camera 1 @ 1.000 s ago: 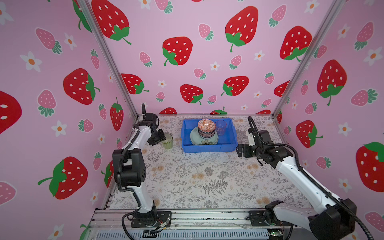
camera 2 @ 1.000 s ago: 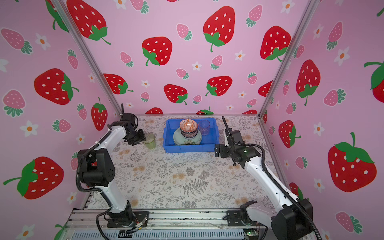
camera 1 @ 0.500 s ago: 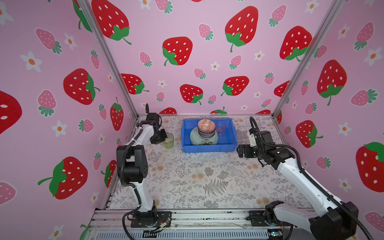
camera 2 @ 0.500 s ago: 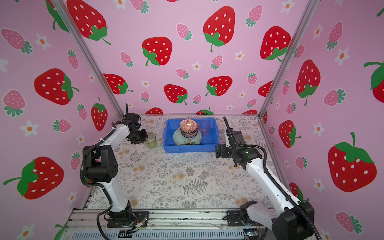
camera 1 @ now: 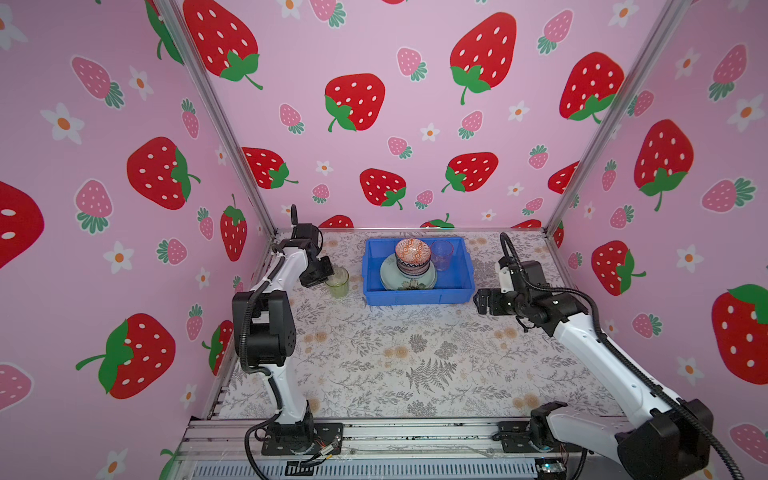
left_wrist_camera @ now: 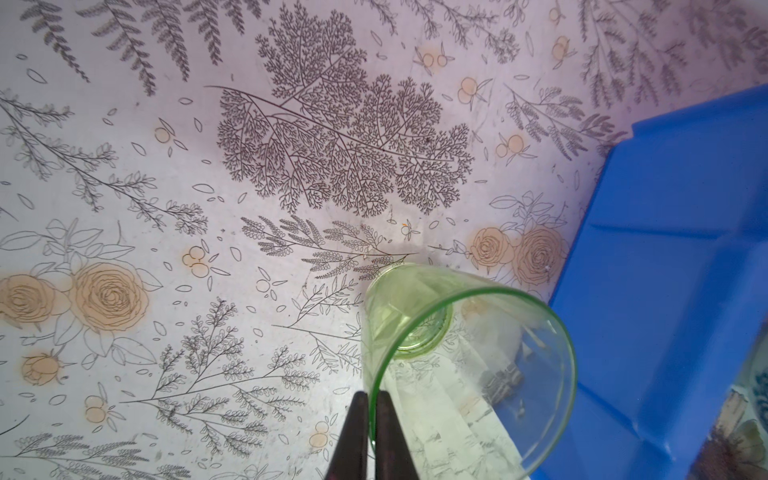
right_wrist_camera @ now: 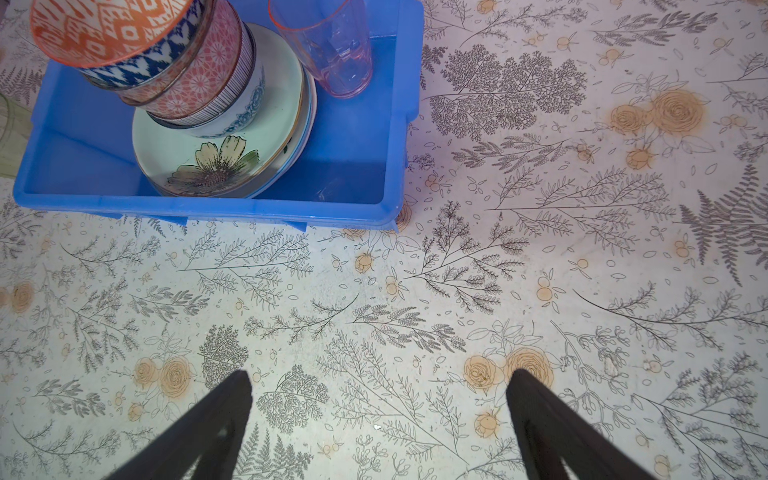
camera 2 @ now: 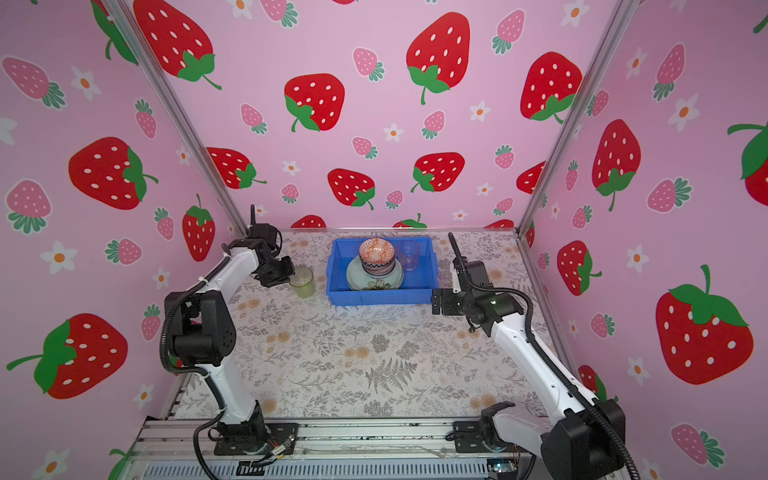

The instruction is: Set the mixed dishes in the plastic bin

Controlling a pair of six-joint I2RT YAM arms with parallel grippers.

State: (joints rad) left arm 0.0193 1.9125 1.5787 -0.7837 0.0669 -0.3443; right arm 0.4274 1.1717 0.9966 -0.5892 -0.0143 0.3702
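Left tool (left_wrist_camera: 371,399) pinched shut, right tool (right_wrist_camera: 380,382) spread wide

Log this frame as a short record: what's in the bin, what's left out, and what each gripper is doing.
In blue bin: plates, bowls stacked on them, pink glass beside
Outside: green glass, upright on table, left of the bin
Left gripper: shut on green glass wall
Right gripper: open, empty, above table
Remaining: green glass
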